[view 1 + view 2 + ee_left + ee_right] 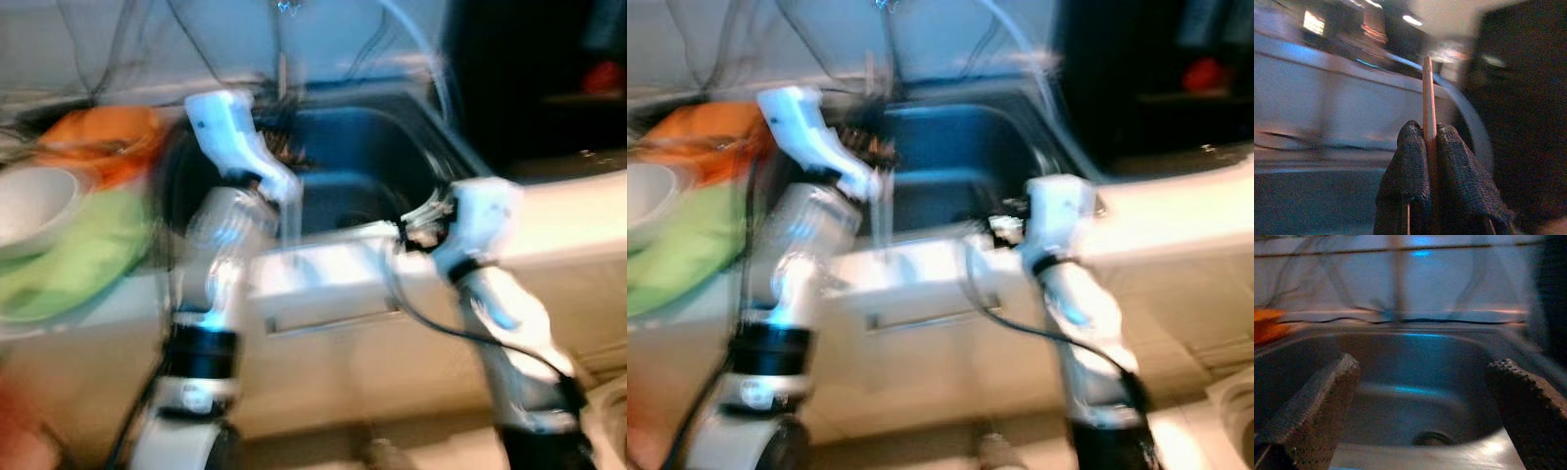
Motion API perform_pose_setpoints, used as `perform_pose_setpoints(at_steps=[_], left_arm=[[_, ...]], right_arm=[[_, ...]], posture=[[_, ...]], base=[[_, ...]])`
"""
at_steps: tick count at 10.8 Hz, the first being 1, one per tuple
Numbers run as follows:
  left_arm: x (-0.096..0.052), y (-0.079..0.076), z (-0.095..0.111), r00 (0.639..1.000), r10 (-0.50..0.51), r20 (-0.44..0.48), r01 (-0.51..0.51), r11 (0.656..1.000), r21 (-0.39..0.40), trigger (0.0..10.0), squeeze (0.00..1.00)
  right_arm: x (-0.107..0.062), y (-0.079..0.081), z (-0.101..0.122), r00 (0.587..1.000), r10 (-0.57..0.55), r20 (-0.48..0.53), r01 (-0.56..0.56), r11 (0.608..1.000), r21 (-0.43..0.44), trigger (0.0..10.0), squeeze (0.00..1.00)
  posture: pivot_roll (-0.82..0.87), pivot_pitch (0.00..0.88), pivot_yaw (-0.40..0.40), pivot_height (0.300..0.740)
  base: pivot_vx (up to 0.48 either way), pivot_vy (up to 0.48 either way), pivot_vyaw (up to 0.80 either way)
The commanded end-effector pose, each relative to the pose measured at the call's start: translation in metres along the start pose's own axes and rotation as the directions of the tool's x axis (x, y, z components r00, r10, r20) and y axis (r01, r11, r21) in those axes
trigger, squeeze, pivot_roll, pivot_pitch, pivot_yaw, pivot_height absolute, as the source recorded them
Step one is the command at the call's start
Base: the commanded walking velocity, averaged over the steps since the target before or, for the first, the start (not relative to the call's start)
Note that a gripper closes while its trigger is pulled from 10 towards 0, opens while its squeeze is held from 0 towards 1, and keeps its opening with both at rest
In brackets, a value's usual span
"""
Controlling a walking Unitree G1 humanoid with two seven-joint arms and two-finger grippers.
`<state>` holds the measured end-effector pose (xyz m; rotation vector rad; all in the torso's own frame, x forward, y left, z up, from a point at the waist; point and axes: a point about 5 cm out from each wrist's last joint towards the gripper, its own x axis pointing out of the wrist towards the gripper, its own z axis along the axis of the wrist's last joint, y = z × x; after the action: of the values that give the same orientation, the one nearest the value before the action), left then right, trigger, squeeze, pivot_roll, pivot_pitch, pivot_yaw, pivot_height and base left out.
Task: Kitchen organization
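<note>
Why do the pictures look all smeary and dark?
Both eye views are smeared by motion blur, so the sink and both arms look streaky. The left wrist view is dim, yet the left gripper pinching a thin stick shows fairly sharp. The right wrist view is dark and soft, with the right gripper open above the basin.

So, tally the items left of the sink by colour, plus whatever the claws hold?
Orange item: 1
Green item: 1
White bowl: 1
Thin stick in left claw: 1
Right claw, open over sink: 0
Total: 4

A steel sink (362,166) sits in a pale counter (578,220) against a light wall.
</note>
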<state>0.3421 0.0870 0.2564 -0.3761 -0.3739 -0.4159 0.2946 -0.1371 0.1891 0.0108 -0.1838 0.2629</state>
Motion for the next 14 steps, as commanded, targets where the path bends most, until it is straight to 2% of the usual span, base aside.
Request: perform_pose_setpoints(at_steps=[1,4,10,11,12,14], left_arm=[[-0.005,0.015,-0.002,0.997,0.077,-0.017,-0.077,0.997,0.025,10.0,0.00],[-0.009,0.029,-0.002,0.988,0.156,-0.015,-0.155,0.987,0.038,10.0,0.00],[-0.020,0.044,-0.014,0.976,0.211,-0.056,-0.208,0.977,0.055,10.0,0.00],[-0.017,0.046,-0.011,0.976,0.213,-0.036,-0.212,0.977,0.021,10.0,0.00],[-0.006,0.049,-0.007,0.974,0.226,-0.026,-0.227,0.962,-0.154,10.0,0.00],[0.012,0.051,0.005,0.973,0.229,0.026,-0.206,0.917,-0.342,10.0,0.00]], right_arm=[[0.001,0.007,0.001,1.000,0.023,0.003,-0.023,1.000,0.002,10.0,0.00],[0.000,0.006,0.000,1.000,0.024,0.000,-0.024,1.000,-0.001,10.0,0.00],[0.004,0.008,0.002,1.000,0.025,0.014,-0.026,1.000,0.005,10.0,0.00],[0.005,0.009,0.003,0.999,0.034,0.018,-0.034,0.999,0.014,10.0,0.00],[0.007,0.011,0.004,0.999,0.041,0.018,-0.042,0.998,0.047,10.0,0.00],[0.009,0.013,0.004,0.999,0.044,0.008,-0.044,0.994,0.096,10.0,0.00]], posture=[[0.00,0.074,0.093,0.740],[0.00,0.079,0.091,0.740],[0.00,0.068,0.087,0.740],[0.00,0.066,0.084,0.740],[0.00,0.064,0.081,0.740],[0.00,0.059,0.082,0.740]], base=[[0.000,0.000,0.00],[0.000,0.000,0.00],[0.000,0.000,0.00],[0.000,0.000,0.00],[0.000,0.000,0.00],[0.000,0.000,0.00]])
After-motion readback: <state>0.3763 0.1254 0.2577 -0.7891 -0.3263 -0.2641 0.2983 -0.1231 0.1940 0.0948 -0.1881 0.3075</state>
